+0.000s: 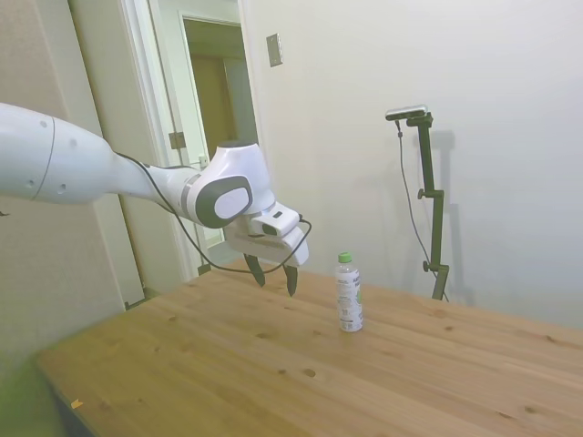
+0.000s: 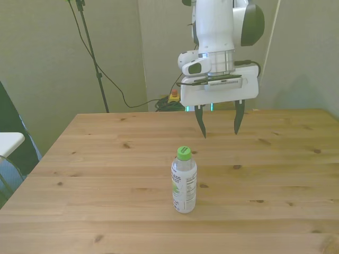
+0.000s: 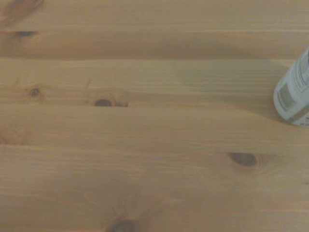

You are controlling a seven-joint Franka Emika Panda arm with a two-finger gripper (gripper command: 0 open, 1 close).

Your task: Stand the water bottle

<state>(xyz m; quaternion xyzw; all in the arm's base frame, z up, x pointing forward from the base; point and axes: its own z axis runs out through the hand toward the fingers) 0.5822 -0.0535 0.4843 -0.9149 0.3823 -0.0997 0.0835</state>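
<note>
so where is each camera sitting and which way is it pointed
Side view: off one side of the table, looking across it; the white arm enters from the picture's left, the gripper open above the wood, apart from the upright water bottle.
Front view: across the table, facing the robot; the wrist and gripper hang behind the water bottle.
Wrist view: on the wrist, looking down at bare planks; no part of the robot shows, only the water bottle's edge.
Shared: all three views show the bottle and the table.

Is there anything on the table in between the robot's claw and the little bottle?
No, nothing visible is in the way. Only bare table lies between the open gripper and the water bottle, which stands upright, apart from the gripper.
</note>
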